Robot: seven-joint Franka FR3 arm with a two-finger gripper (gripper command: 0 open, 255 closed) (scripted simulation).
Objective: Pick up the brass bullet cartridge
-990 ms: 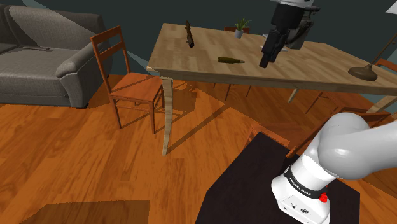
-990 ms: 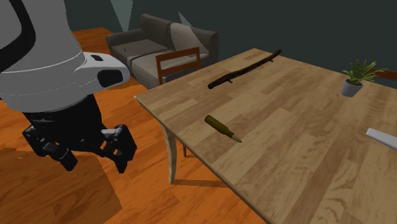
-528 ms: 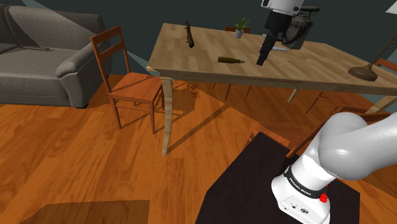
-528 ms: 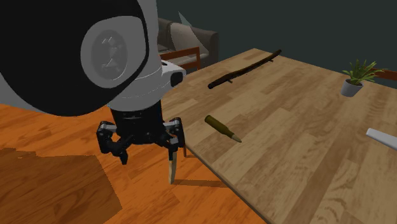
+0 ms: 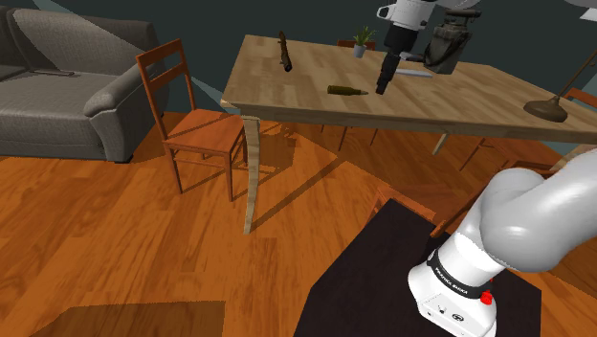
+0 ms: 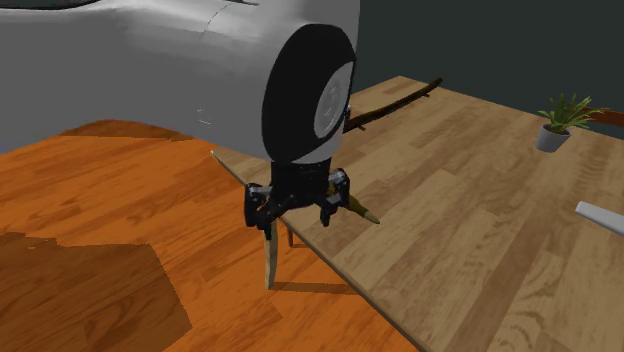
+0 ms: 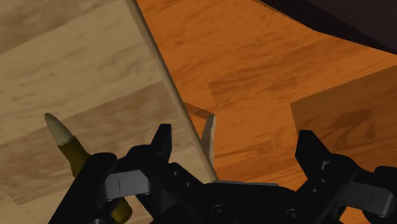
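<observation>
The brass cartridge (image 5: 346, 91) lies on its side on the wooden table (image 5: 478, 101), near the edge that faces my base. My black gripper (image 5: 382, 86) hangs just to the shoulder view's right of it, fingers pointing down and open. In the second exterior view the gripper (image 6: 297, 210) hovers over the table's near edge, and the arm hides most of the cartridge; its pale tip (image 6: 367, 214) pokes out. In the wrist view the cartridge (image 7: 69, 149) lies outside the gap, beside one finger (image 7: 162, 141), and nothing sits between the fingers.
A long dark stick (image 5: 284, 50), a small potted plant (image 5: 362, 40), a flat white object (image 5: 417, 71) and a lamp base (image 5: 545, 108) also sit on the table. A wooden chair (image 5: 191, 120) and a grey sofa (image 5: 67, 86) stand beyond the table's end.
The arm has swung toward the shoulder view's left, bringing the gripper from over the floor to just beside the cartridge. The fingers stay open. The cartridge has not moved.
</observation>
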